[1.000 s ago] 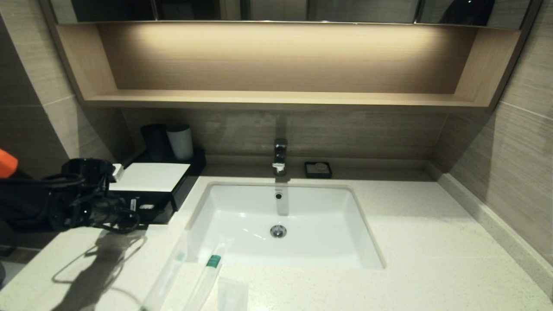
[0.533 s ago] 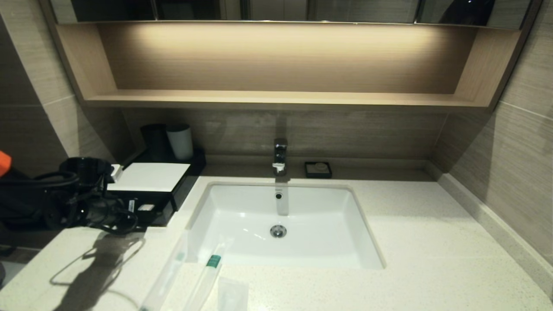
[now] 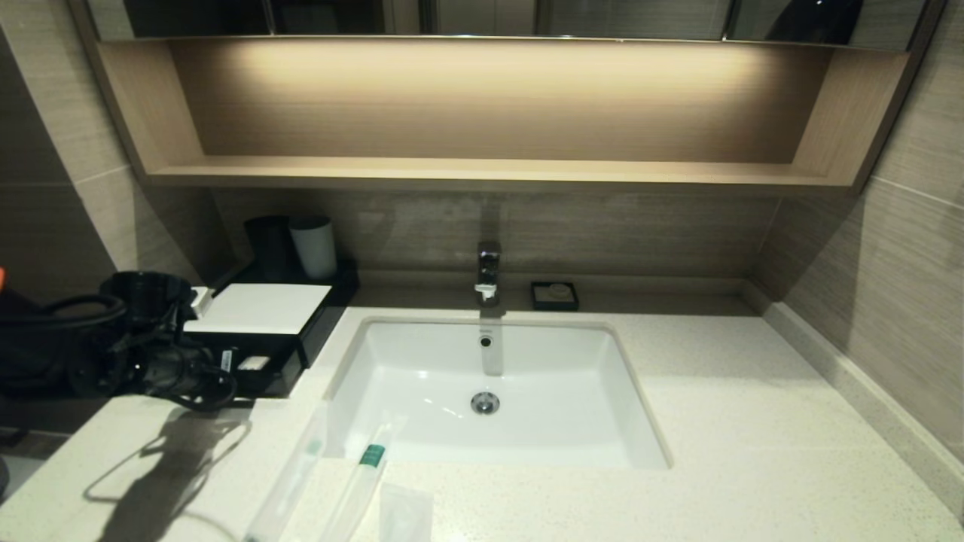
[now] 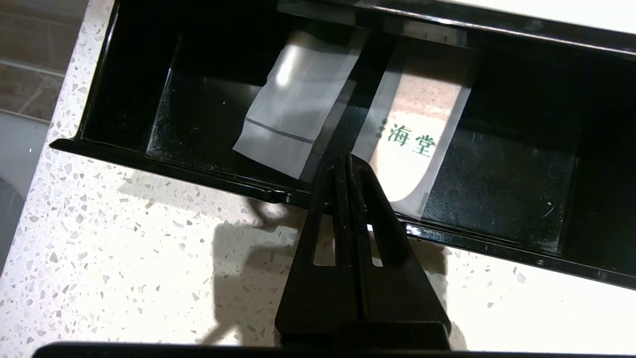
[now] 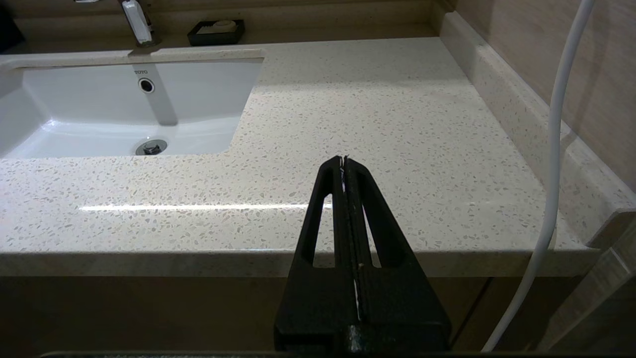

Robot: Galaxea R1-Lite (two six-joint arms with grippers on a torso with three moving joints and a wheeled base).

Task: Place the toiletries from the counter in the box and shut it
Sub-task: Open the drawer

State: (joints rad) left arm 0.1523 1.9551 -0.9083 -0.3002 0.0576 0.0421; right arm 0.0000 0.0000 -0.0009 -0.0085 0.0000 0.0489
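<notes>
The black box (image 3: 260, 309) with a white top stands at the counter's (image 3: 753, 421) back left. Its drawer (image 4: 497, 174) is pulled open and holds two flat packets, one plain (image 4: 293, 109) and one with green characters (image 4: 422, 124). My left gripper (image 4: 346, 160) is shut and empty, its tips over the drawer's front wall; it also shows in the head view (image 3: 222, 376). Two long clear sachets, one plain (image 3: 290, 478) and one green-tipped (image 3: 361, 474), and a small clear packet (image 3: 404, 516) lie on the counter's front. My right gripper (image 5: 344, 159) is shut, off the counter's front right edge.
The white sunken basin (image 3: 527, 421) with a faucet (image 3: 488, 271) fills the middle. A black cup (image 3: 271, 247) and a white cup (image 3: 315, 247) stand behind the box. A small black dish (image 3: 554, 295) sits by the back wall. A wooden shelf (image 3: 482, 173) hangs above.
My left arm has drawn back a little to the left, away from the box. The sachets on the counter have not moved.
</notes>
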